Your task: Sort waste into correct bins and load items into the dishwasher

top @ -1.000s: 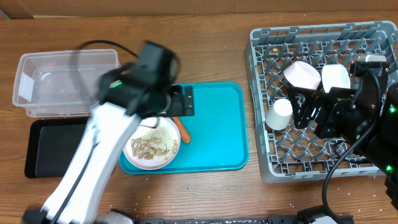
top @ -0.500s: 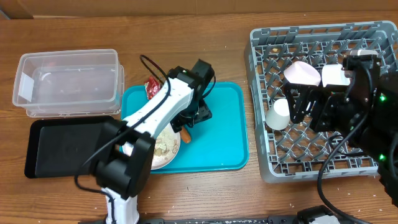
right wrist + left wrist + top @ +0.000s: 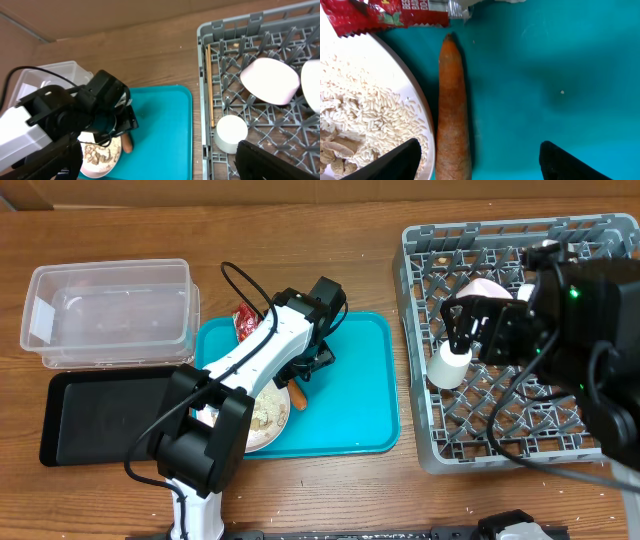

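Soft, even light overhead, all crisp, while up close a dim shadow smudges the teal tray (image 3: 560,95) right of the carrot (image 3: 452,100) and the near fingertips (image 3: 570,162) blur dark.

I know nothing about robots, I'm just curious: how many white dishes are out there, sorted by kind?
Plate: 1
Bowls: 2, the pinkish bowl and the white bowl
Cup: 1
Total: 4

Left gripper (image 3: 479,151) gapes low; right gripper (image 3: 159,152) (also spread) hovers.
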Motion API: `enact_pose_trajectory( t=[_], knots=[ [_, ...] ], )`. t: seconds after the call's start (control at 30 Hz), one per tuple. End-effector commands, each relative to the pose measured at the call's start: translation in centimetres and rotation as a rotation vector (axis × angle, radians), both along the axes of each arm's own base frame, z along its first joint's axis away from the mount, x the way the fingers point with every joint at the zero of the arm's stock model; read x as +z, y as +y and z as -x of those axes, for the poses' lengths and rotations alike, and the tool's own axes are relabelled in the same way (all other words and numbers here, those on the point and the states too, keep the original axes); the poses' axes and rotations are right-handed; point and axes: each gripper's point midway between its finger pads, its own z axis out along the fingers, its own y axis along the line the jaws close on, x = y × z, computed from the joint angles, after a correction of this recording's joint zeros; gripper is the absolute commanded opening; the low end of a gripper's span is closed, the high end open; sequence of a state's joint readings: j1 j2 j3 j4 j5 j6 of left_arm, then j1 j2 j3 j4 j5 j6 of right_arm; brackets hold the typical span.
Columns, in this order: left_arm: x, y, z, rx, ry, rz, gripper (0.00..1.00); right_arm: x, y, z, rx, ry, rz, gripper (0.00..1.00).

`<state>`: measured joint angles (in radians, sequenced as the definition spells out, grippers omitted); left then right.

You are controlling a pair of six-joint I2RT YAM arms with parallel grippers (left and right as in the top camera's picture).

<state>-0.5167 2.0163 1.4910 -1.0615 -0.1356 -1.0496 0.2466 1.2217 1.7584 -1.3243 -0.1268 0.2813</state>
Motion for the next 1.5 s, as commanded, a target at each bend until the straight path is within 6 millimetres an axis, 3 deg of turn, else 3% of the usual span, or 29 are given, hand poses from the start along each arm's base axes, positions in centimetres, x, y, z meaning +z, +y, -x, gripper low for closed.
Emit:
enact_pose_trajectory(
  t=[0.0, 0.2, 0.47, 0.6, 0.83, 1.07, 1.33, 1.47],
  knots=[
    [-0.3, 0.4, -0.2, 0.017, -0.015, -0.029, 0.78, -0.1, 1.0, -0.5, 0.033, 0.018, -0.033, 1.00],
    [-1.2, 0.0, -0.7, 0.016, -0.036, -0.013, 0.77, 1.2, 1.0, 0.4, 0.065, -0.043, -0.024, 1.00],
    [-1.6, 0.0, -0.4, 0.014, -0.024, -0.020, 0.75, 4.9, -0.2, 4.7, 0.086, -0.208, -0.023, 1.00],
    [-2.2, 0.2, -0.1, 0.013, -0.020, -0.021, 0.75, 5.6, -0.7, 6.6, 0.086, -0.237, -0.029, 1.00],
    [-3.1, -0.3, 0.3, 0.014, -0.011, 0.016, 0.75, 4.7, -1.0, 7.9, 0.086, -0.196, -0.020, 1.00],
    [-3.2, -4.0, -1.1, -0.125, -0.048, 0.184, 0.70, 4.2, -1.1, 8.2, 0.086, -0.175, -0.016, 1.00],
    [-3.3, -3.4, -1.1, -0.380, -0.042, 0.125, 0.58, 3.9, -1.2, 8.4, 0.087, -0.160, -0.013, 1.00],
    [-4.1, -2.9, -0.2, -0.433, -0.010, 0.110, 0.50, 3.9, -1.2, 8.4, 0.087, -0.160, -0.013, 1.00]
  ],
)
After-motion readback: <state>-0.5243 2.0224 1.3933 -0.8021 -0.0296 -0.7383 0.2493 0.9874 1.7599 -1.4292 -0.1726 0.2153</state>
